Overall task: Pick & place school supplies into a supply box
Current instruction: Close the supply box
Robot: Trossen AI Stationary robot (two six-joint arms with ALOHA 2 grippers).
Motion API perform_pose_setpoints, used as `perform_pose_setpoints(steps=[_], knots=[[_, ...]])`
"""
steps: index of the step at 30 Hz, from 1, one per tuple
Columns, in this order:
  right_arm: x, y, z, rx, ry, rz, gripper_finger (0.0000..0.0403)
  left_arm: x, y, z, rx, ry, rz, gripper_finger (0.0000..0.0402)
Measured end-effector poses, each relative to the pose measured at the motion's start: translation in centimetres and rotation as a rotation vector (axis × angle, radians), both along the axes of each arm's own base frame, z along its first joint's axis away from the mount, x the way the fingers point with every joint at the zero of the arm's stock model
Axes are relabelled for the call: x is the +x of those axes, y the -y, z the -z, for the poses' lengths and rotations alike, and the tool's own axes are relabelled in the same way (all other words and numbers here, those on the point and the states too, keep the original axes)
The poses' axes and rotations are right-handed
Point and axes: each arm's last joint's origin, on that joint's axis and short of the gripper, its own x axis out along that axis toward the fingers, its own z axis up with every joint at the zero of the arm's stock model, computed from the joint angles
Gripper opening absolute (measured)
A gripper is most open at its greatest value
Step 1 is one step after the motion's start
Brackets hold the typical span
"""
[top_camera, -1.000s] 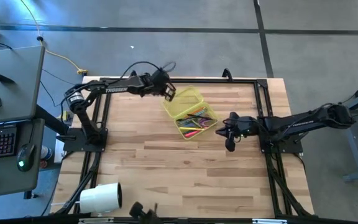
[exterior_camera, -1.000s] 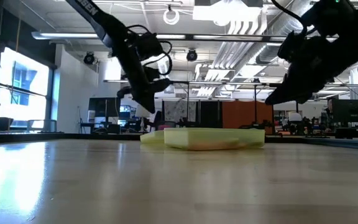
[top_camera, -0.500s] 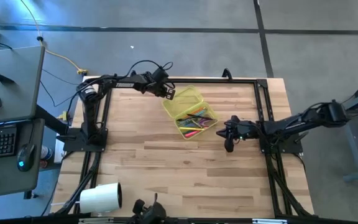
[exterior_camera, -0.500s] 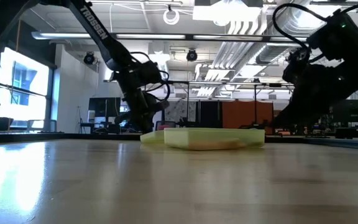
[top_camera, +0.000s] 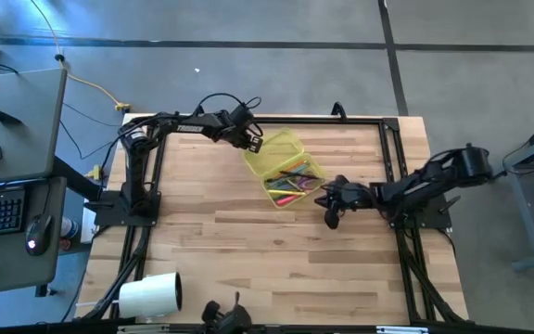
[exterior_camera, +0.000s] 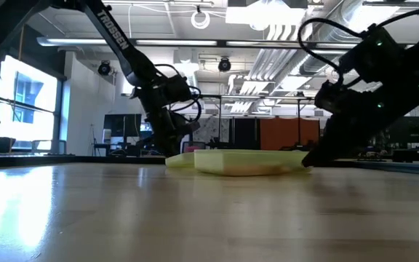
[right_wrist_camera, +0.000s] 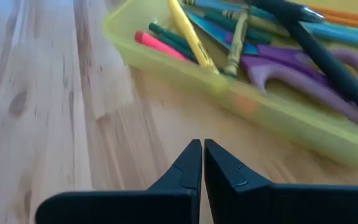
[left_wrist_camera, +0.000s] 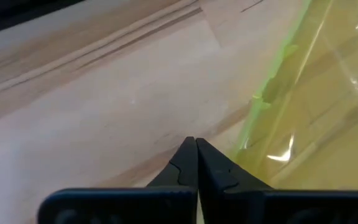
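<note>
The supply box (top_camera: 284,169) lies open on the table, its lid (top_camera: 274,148) flat beside the tray (top_camera: 295,186). The tray holds several pens and pencils and the purple-handled scissors (right_wrist_camera: 303,68). My left gripper (top_camera: 252,142) is shut and low at the lid's far-left edge (left_wrist_camera: 253,118). My right gripper (top_camera: 330,219) is also shut. It hovers low over the bare wood, just right of and nearer than the tray (right_wrist_camera: 241,102), pointing at it. In the low view, the left gripper (exterior_camera: 170,151) and the right gripper (exterior_camera: 310,161) flank the box (exterior_camera: 246,161). My left gripper's shut fingers (left_wrist_camera: 213,165) come down slanting onto the table, right beside the lid's edge (left_wrist_camera: 248,134). I cannot tell whether they touch the lid. My right gripper touches nothing.
A big white roll (top_camera: 151,295) lies at the table's near-left corner. A black frame (top_camera: 387,148) runs around the table's edges. Bare wood lies between the box and the near edge. A desk with a keyboard and mouse stands off the table to the left.
My left gripper has come down toward the table at the lid's far-left edge. My right gripper has dropped lower and moved toward the table's left, closer to the tray. Both have stayed shut. The box has not moved.
</note>
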Motion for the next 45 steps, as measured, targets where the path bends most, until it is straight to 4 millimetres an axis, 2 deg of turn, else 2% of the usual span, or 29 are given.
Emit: perform_pose_setpoints(steps=[5,10,12,18,23,26,32,39,41,45], knots=[[1.6,0.0,0.4,-0.016,-0.042,-0.010,0.0000,0.6,0.6,0.4,-0.006,-0.008,0.025,0.0049],[2.6,0.1,1.2,-0.028,-0.080,0.015,0.0000,1.2,0.9,-0.1,-0.010,0.009,0.081,0.0014],[2.7,0.1,1.4,-0.034,-0.091,0.023,0.0000,1.8,1.0,-0.4,-0.042,0.048,0.138,0.0013],[2.7,0.1,1.2,-0.034,-0.087,0.028,0.0000,3.5,1.6,-2.3,-0.085,0.166,0.287,0.0047],[2.8,-0.1,1.1,0.081,-0.070,-0.006,0.0000,4.5,1.5,-4.0,-0.035,0.182,0.301,0.0016],[2.8,-0.3,1.0,0.131,-0.066,-0.035,0.0000,4.6,1.4,-4.3,-0.024,0.178,0.297,0.0014],[2.6,-0.7,0.7,0.209,-0.074,-0.120,0.0000,4.3,1.5,-4.2,-0.026,0.128,0.306,0.0055],[2.4,-1.0,-0.1,0.280,-0.066,-0.191,0.0000,3.7,1.8,-3.6,-0.016,0.015,0.302,0.0013],[2.3,-1.1,-0.2,0.300,-0.070,-0.218,0.0000,3.6,1.7,-3.6,0.000,0.006,0.295,0.0013],[1.9,-1.2,-0.1,0.333,-0.116,-0.235,0.0000,3.5,1.7,-3.5,0.024,-0.026,0.308,0.0047]])
